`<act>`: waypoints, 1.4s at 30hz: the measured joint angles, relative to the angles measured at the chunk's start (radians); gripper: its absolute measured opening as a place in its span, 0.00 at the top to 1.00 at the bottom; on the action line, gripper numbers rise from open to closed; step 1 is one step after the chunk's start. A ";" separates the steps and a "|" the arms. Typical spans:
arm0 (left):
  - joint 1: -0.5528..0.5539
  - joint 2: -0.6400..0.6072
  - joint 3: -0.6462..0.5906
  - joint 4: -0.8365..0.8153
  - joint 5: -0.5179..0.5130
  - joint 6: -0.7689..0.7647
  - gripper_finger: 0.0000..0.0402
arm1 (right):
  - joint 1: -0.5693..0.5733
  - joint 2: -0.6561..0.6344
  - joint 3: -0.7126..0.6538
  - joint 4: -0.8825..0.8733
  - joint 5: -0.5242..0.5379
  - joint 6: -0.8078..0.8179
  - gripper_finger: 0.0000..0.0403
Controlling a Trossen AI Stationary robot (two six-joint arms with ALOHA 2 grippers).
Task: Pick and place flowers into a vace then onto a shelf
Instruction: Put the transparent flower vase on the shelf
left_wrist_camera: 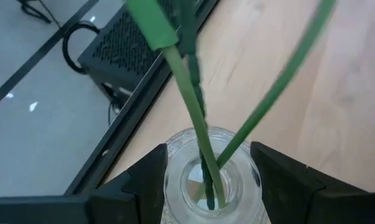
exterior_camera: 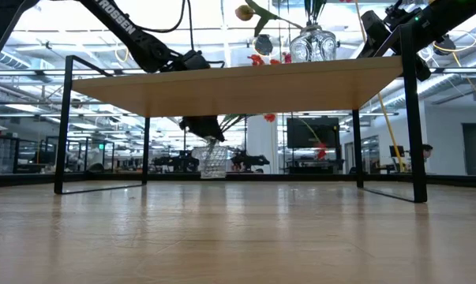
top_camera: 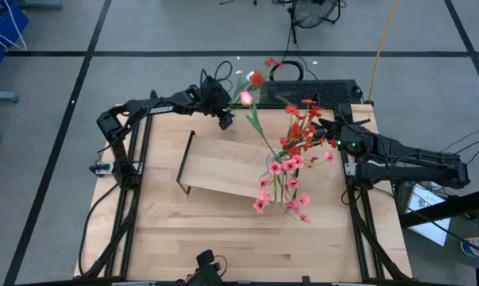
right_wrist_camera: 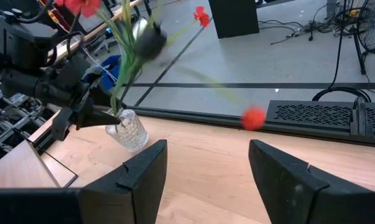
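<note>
Holding a small glass vase [left_wrist_camera: 209, 183] between its two fingers, the left gripper [top_camera: 225, 119] is sitting at the far edge of the table [top_camera: 183, 230], with green stems [left_wrist_camera: 196, 118] standing in the vase. The right gripper [top_camera: 325, 125] is hanging partly open and empty near the far right corner. A second vase [top_camera: 280, 168] of red and pink flowers [top_camera: 291, 171] is standing on the right end of the shelf [top_camera: 223, 171].

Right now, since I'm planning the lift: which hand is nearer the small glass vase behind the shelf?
Left. The left hand clasps the glass vase; the right hand hangs open, well apart from it.
</note>
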 joint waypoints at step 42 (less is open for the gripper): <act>-0.036 -0.048 0.662 -0.631 -0.017 -0.175 0.47 | 0.000 0.000 -0.001 -0.080 0.001 -0.137 0.46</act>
